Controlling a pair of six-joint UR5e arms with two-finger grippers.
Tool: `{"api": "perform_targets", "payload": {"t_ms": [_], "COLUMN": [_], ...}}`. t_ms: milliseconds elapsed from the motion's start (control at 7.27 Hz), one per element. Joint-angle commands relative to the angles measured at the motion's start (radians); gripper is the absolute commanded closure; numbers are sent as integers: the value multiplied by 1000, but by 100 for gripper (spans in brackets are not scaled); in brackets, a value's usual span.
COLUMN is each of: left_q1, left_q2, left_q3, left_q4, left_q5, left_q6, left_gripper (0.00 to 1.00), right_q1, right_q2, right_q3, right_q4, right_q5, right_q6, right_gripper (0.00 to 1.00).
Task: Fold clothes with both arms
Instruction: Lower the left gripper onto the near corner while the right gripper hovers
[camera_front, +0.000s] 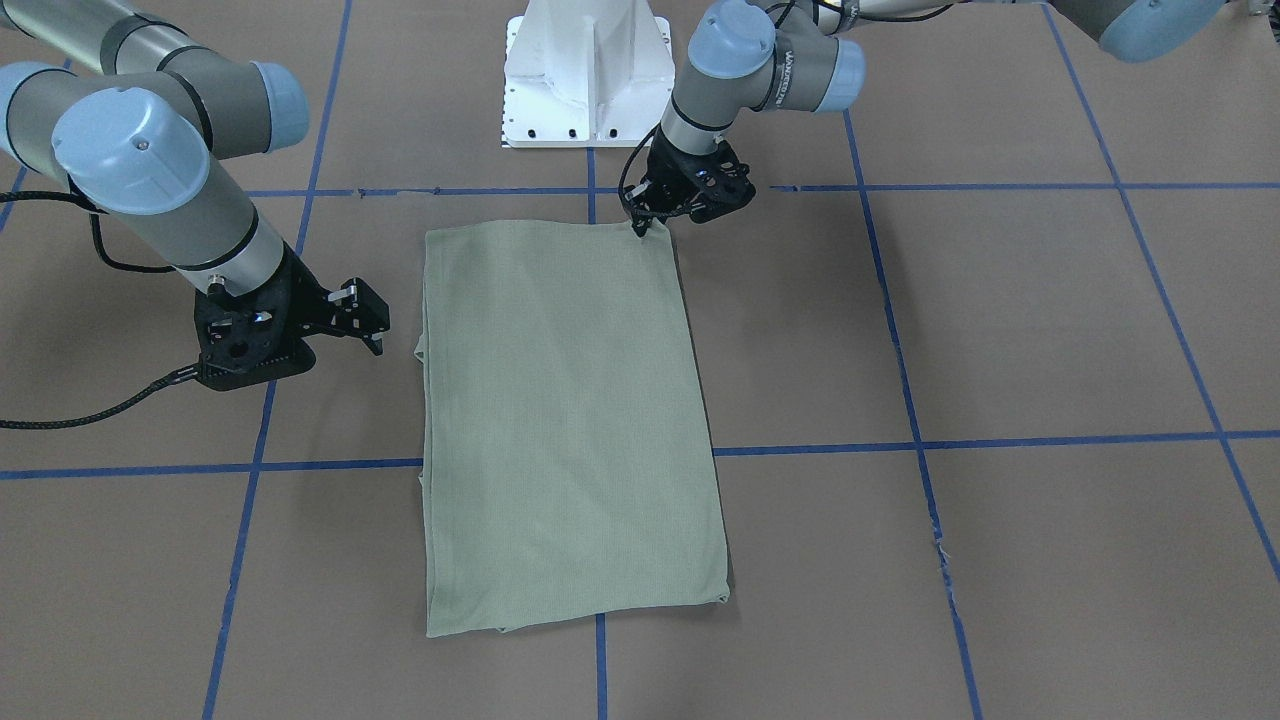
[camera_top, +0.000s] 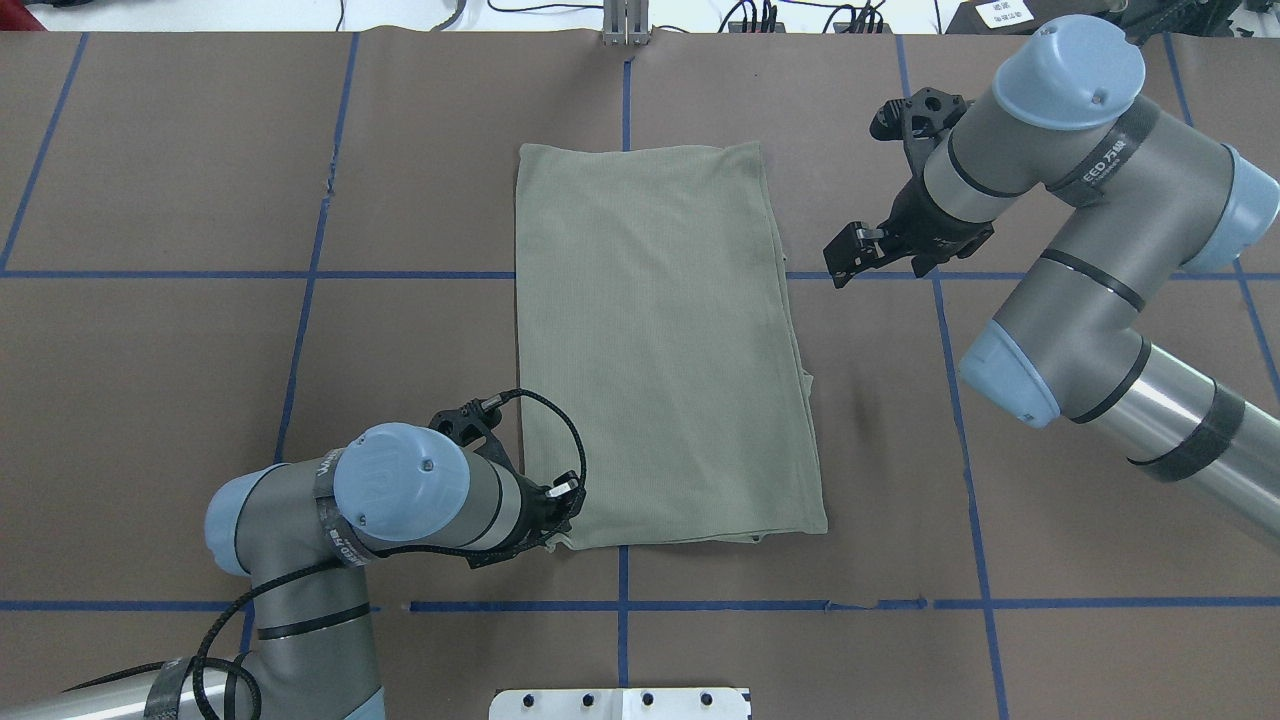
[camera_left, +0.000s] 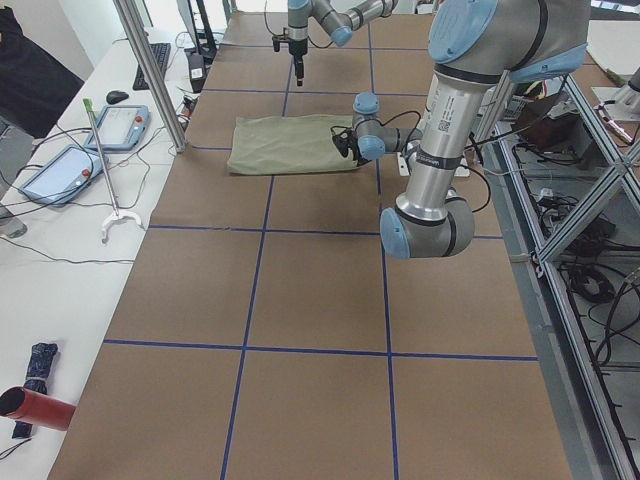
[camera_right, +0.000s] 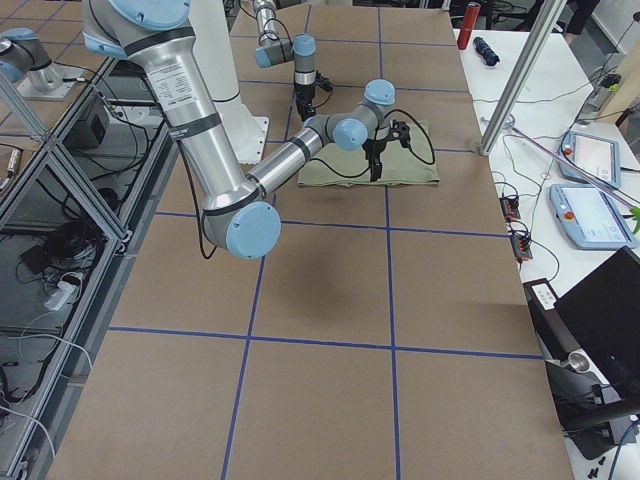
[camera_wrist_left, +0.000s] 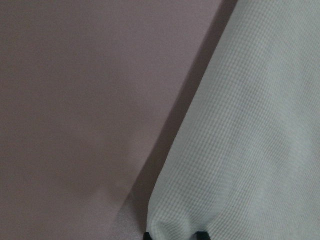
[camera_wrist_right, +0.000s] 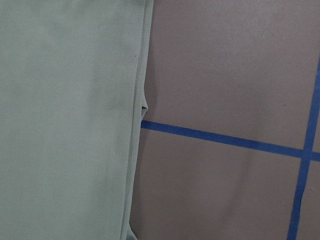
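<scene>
Sage-green knit shirt (camera_top: 660, 340) lies flat mid-table on the brown paper-covered table (camera_top: 200, 400). It is folded into a long rectangle whose long axis runs straight away from the robot; which end is the neck cannot be told. At its nearest left corner the left gripper (camera_front: 642, 226) is closing on bunched fabric. Farther out, the right gripper (camera_front: 366, 320) is just beside the shirt's right edge, jaws spread, holding nothing.

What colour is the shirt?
The shirt is plain sage green, no pattern; clearest in the overhead view.
</scene>
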Motion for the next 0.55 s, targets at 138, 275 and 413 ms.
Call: {"api": "perform_targets", "payload": {"t_ms": [138, 275, 413], "left_q1": [7, 6, 2], "left_q2": [8, 6, 8], "left_q3": [-7, -8, -20], "left_q4": [4, 7, 9], "left_q5": [5, 4, 4], "left_q6": [1, 16, 30], "left_gripper": [100, 100, 100], "right_q1": [0, 0, -9], "right_q2": [1, 1, -1], "right_q3": [1, 2, 4], "right_q4": [0, 0, 0], "right_q5": [0, 0, 0], "right_q6": [1, 1, 26], "right_gripper": [0, 0, 0]}}
